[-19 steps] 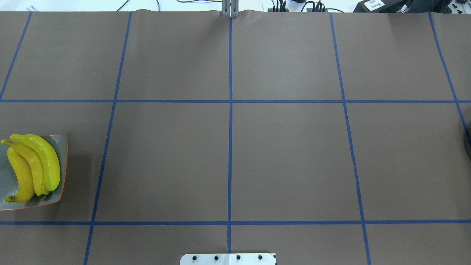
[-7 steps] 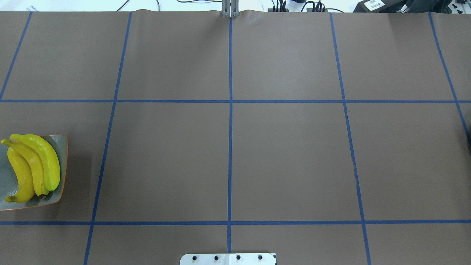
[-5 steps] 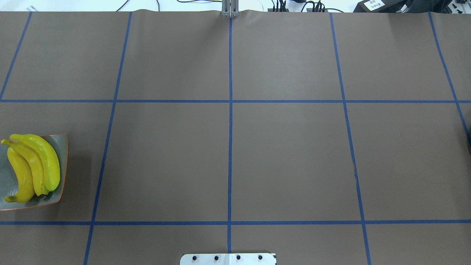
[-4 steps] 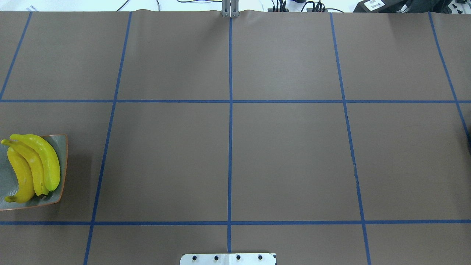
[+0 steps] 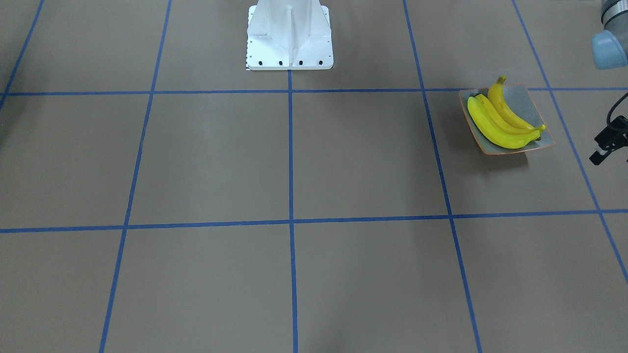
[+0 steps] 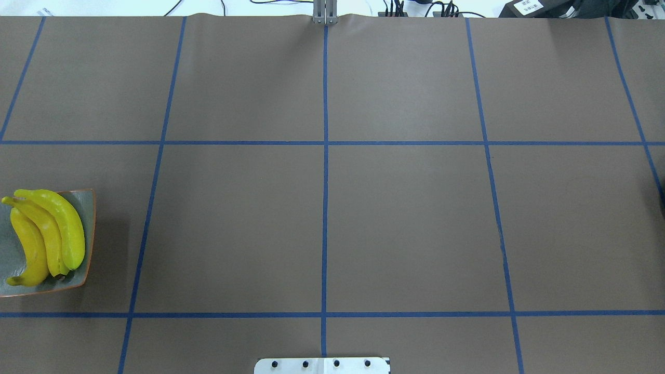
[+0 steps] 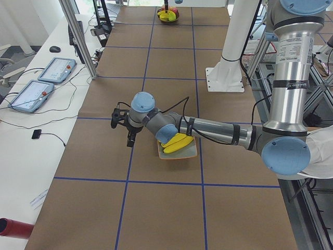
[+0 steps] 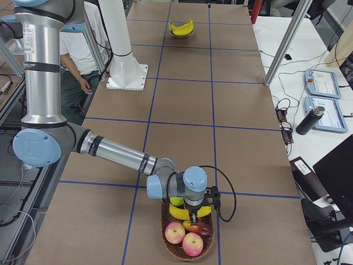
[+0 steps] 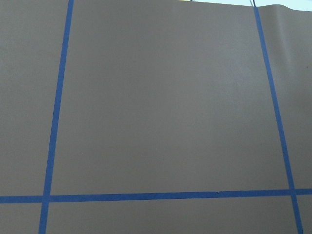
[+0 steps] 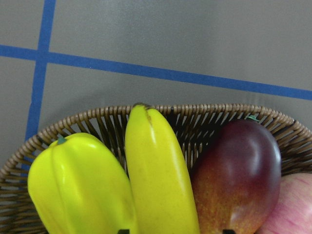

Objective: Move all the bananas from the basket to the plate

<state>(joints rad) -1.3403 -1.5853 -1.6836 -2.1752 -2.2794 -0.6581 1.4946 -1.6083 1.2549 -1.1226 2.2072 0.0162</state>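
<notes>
My right gripper point(image 8: 193, 213) hangs over the basket point(image 10: 209, 111), jaws apart astride the one banana point(image 10: 158, 175) there. I'd descend straight, staying clear of the mango point(image 10: 239, 170). Three bananas point(image 6: 47, 234) lie on the plate point(image 6: 89, 208). The left gripper point(image 7: 130, 136) is open.

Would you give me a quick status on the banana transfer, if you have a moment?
Right gripper open above a banana in the basket. Left gripper near the plate, open. Three bananas plated. Mango snug against the basket banana.
</notes>
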